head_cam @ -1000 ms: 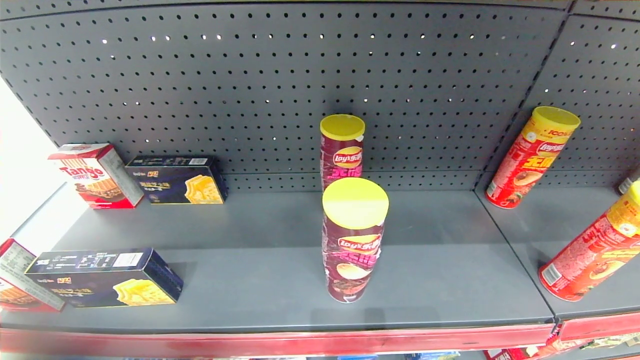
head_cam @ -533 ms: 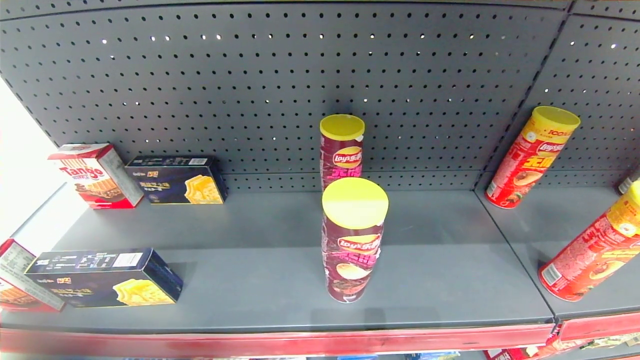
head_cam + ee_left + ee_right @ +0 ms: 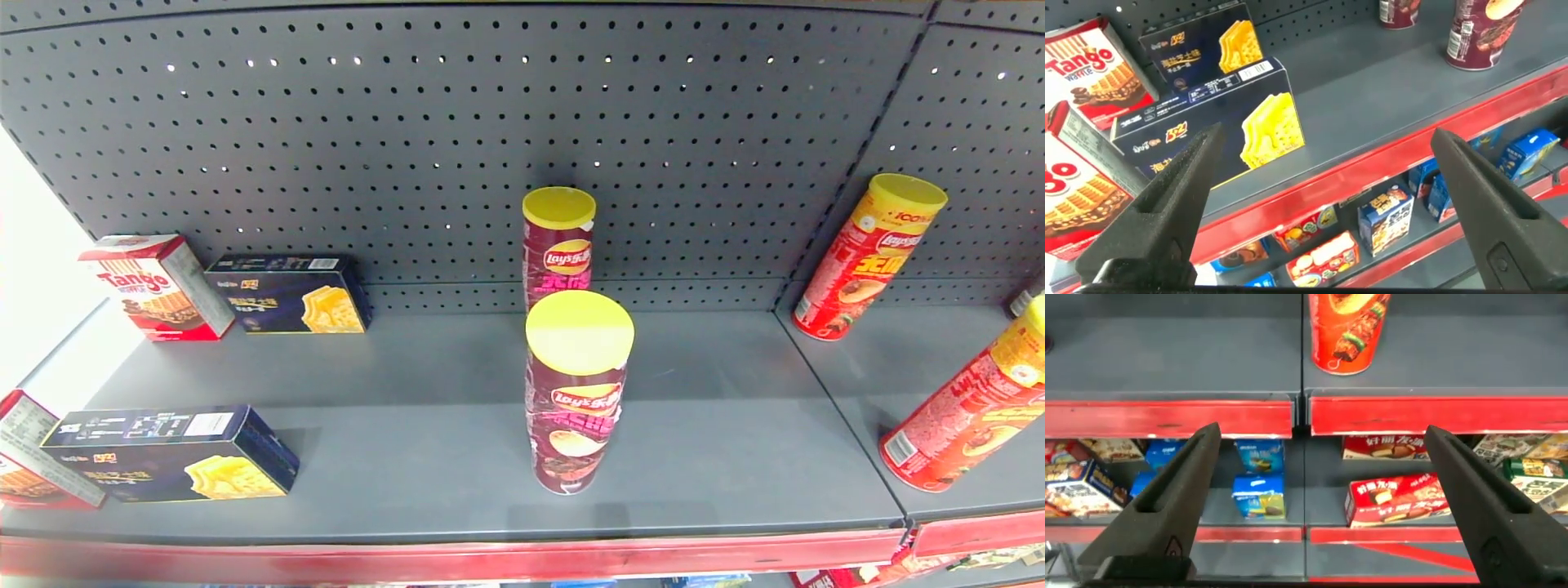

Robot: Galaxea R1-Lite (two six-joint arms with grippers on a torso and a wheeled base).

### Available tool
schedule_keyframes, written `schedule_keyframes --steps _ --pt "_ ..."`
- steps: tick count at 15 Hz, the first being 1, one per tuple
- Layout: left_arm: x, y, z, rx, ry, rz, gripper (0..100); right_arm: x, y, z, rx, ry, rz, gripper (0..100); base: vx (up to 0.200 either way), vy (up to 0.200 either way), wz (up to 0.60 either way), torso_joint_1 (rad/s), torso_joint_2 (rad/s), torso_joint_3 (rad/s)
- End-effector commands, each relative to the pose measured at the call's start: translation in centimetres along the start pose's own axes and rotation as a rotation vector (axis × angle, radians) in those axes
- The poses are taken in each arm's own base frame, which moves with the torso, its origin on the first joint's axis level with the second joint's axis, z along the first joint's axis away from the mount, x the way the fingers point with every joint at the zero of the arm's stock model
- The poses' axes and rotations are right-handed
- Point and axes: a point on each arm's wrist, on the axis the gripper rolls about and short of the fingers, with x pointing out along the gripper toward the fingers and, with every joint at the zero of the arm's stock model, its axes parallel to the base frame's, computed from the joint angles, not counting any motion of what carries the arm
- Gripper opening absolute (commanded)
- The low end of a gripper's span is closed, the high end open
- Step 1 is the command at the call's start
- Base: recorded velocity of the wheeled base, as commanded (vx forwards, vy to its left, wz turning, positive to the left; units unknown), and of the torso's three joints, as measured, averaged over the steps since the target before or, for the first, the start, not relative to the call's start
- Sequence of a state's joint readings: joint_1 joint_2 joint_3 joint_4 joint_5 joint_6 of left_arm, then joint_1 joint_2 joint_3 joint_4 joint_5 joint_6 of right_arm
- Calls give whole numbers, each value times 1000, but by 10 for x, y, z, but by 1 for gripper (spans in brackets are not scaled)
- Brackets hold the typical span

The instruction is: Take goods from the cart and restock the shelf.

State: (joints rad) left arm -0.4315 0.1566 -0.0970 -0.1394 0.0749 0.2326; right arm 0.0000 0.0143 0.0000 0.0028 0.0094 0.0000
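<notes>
**Both grippers gaping and empty at the shelf**

The grey shelf (image 3: pixel 392 384) carries the goods. The front maroon chip can (image 3: pixel 576 408) stands upright mid-shelf near the front edge. The rear maroon chip can (image 3: pixel 558 249) stands straight behind it at the back edge. Two red chip cans (image 3: pixel 865 257) stand on the section to the right. Toward the left end, a dark blue cracker box (image 3: pixel 175 455) lies near the front edge. A second cracker box (image 3: pixel 290 294) sits at the back beside a red wafer box (image 3: pixel 155 287). My left gripper (image 3: pixel 1327 135) is spread wide and holds nothing, off the front-left corner. My right gripper (image 3: pixel 1323 431) is equally wide and empty, facing the front edge.
</notes>
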Motion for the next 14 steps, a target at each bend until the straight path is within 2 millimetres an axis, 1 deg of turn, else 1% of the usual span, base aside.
schedule_keyframes --steps 1,2,4,5,6,7,8,9,10,11,14 --pt "3 -1 -2 1 23 -28 100 -1 0 0 0 -14 0 100 0 0 0 0 0 0" --pt "7 -3 -8 2 68 -59 100 -1 0 0 0 -14 0 100 0 0 0 0 0 0" --pt "10 -8 -28 -12 175 -73 100 -1 0 0 0 -14 0 100 0 0 0 0 0 0" --pt "8 -9 -36 -28 303 -33 100 -1 0 0 0 -14 0 100 0 0 0 0 0 0" --pt "11 -8 -33 -48 359 67 100 -1 0 0 0 -14 0 100 0 0 0 0 0 0" --pt "12 -7 -34 -60 383 107 100 -1 0 0 0 -14 0 100 0 0 0 0 0 0" --pt "13 -7 -34 -88 415 219 100 -1 0 0 -2 -14 0 100 0 0 0 0 0 0" --pt "12 -7 -34 -89 415 225 100 -1 0 0 0 -14 0 100 0 0 0 0 0 0" --pt "10 -7 -34 -100 426 412 100 -1 0 0 0 -14 0 100 0 0 0 0 0 0" --pt "7 -8 -33 -105 398 446 100 -1 0 0 0 -14 0 100 0 0 0 0 0 0" --pt "-6 -15 -34 -142 187 339 100 -1 0 0 -2 -14 0 100 0 0 0 0 0 0"
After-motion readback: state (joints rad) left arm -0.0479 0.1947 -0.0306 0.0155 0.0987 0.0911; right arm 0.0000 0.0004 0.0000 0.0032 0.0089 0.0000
